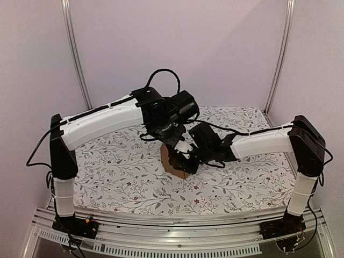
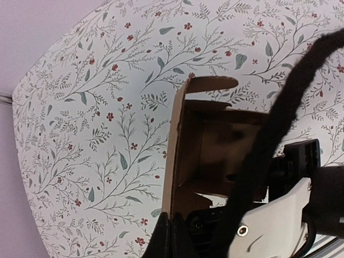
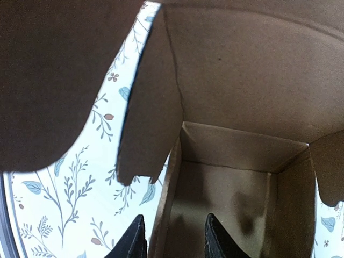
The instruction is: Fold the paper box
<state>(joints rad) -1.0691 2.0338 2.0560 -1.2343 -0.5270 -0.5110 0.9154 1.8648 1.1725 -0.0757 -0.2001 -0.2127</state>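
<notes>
The paper box (image 1: 173,162) stands half-folded on the floral tablecloth (image 1: 113,172); the left gripper (image 2: 172,236), fingers together, seems to pinch its side wall; the right gripper (image 3: 175,228) straddles a wall, fingers apart; the next move probably calls for closing the loose flaps.

At the paper box (image 1: 171,163), left tool (image 1: 181,144) beside right tool (image 1: 192,160)

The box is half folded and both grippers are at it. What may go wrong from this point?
1. The left gripper pinches only a thin wall edge of the box; a push might twist the box out of that grip.
2. The right gripper stands open astride a wall, one finger inside; closing askew could crease it.
3. The side flap hangs loose and may catch outside instead of tucking in.
</notes>
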